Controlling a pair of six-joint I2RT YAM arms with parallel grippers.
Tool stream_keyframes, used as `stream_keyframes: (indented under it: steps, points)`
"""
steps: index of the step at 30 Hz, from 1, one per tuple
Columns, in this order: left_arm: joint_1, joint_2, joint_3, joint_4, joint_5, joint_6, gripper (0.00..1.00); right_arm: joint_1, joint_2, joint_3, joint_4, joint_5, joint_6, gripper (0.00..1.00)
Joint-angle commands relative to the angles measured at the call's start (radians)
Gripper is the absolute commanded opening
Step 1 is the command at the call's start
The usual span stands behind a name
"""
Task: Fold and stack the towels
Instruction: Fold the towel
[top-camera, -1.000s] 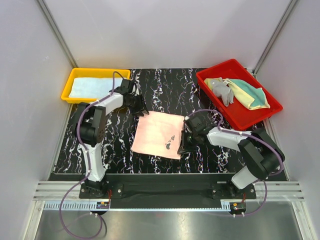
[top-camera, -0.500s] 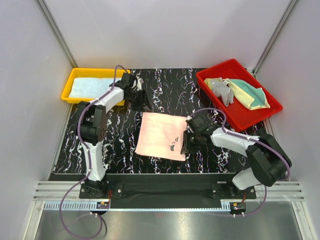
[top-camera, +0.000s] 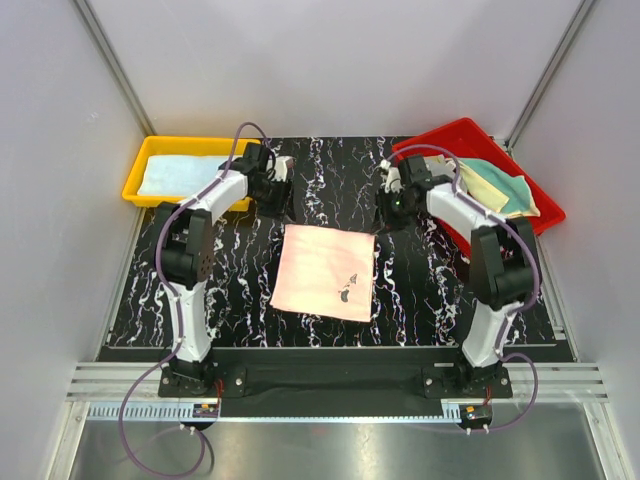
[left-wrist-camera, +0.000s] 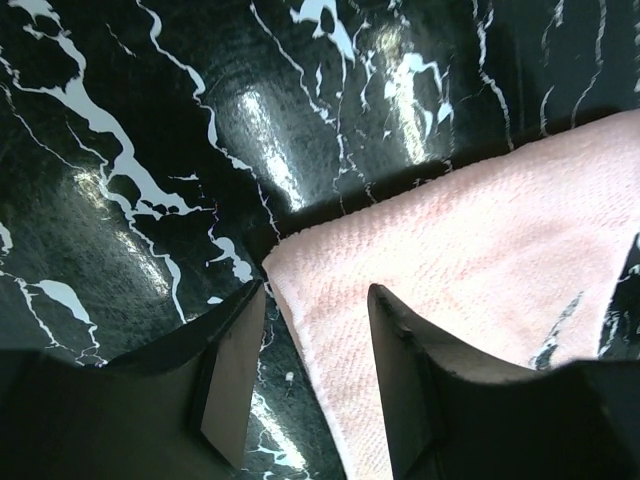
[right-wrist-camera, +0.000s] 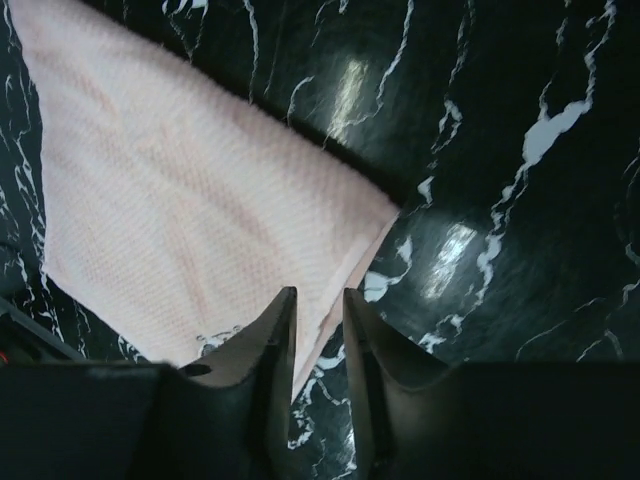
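Note:
A pink towel (top-camera: 322, 270) with a small dark mark (top-camera: 349, 286) lies spread flat in the middle of the black marbled table. My left gripper (top-camera: 279, 205) is open just above the towel's far-left corner (left-wrist-camera: 285, 262), which shows between its fingers (left-wrist-camera: 235, 370). My right gripper (top-camera: 391, 214) hovers by the far-right corner (right-wrist-camera: 385, 212). Its fingers (right-wrist-camera: 283, 330) stand a narrow gap apart, with the towel's edge showing below the gap and nothing gripped. A light blue towel (top-camera: 180, 172) lies in the yellow tray (top-camera: 134, 186). Yellow and teal-green towels (top-camera: 505, 190) lie in the red tray (top-camera: 468, 127).
The yellow tray sits at the far left corner and the red tray at the far right, partly under my right arm. White walls close in both sides. The arm bases stand at the near edge.
My right gripper left the towel's near-right edge by the dark mark, swung to the far-right corner and opened. The left gripper drew back slightly. The towel now lies squarer.

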Motion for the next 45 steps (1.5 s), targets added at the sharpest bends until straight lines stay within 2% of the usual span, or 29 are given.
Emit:
stream_keyframes:
  steps: [1,6,8,10,13,18,22,27,29,33,37,45]
  points:
    - [0.000,-0.002,-0.025,0.069,-0.003,0.078,0.49,-0.056,0.095,0.133,-0.102,-0.111,-0.210,0.30]
    - [0.003,-0.045,-0.034,0.080,0.134,0.127,0.40,-0.076,0.175,0.244,-0.151,-0.275,-0.261,0.23]
    - [0.003,-0.050,-0.034,0.083,0.244,0.116,0.38,-0.076,0.204,0.282,-0.181,-0.328,-0.268,0.22]
    - [-0.009,-0.039,-0.045,0.098,0.261,0.093,0.34,-0.074,0.249,0.304,-0.190,-0.376,-0.290,0.23]
    - [-0.032,-0.004,-0.080,0.138,0.226,0.046,0.33,-0.076,0.310,0.325,-0.196,-0.372,-0.304,0.24]
    - [-0.035,0.080,-0.076,0.134,0.094,-0.010,0.33,-0.098,0.403,0.328,-0.181,-0.275,-0.295,0.23]
    - [-0.033,0.108,-0.046,0.103,0.008,-0.002,0.34,-0.120,0.419,0.311,-0.147,-0.191,-0.288,0.23]
    - [-0.033,0.091,-0.004,0.072,-0.006,-0.001,0.38,-0.122,0.407,0.328,-0.165,-0.174,-0.310,0.24]
    - [-0.035,0.064,0.019,0.043,0.025,0.027,0.40,-0.122,0.390,0.353,-0.199,-0.198,-0.322,0.27]
    - [-0.033,0.025,0.122,-0.033,0.022,0.123,0.49,-0.123,0.339,0.423,-0.288,-0.235,-0.374,0.38]
    - [-0.020,0.086,0.219,-0.115,0.011,0.186,0.50,-0.122,0.345,0.472,-0.349,-0.207,-0.397,0.45]
    - [-0.016,0.201,0.291,-0.158,0.031,0.287,0.49,-0.122,0.374,0.479,-0.368,-0.108,-0.480,0.49]
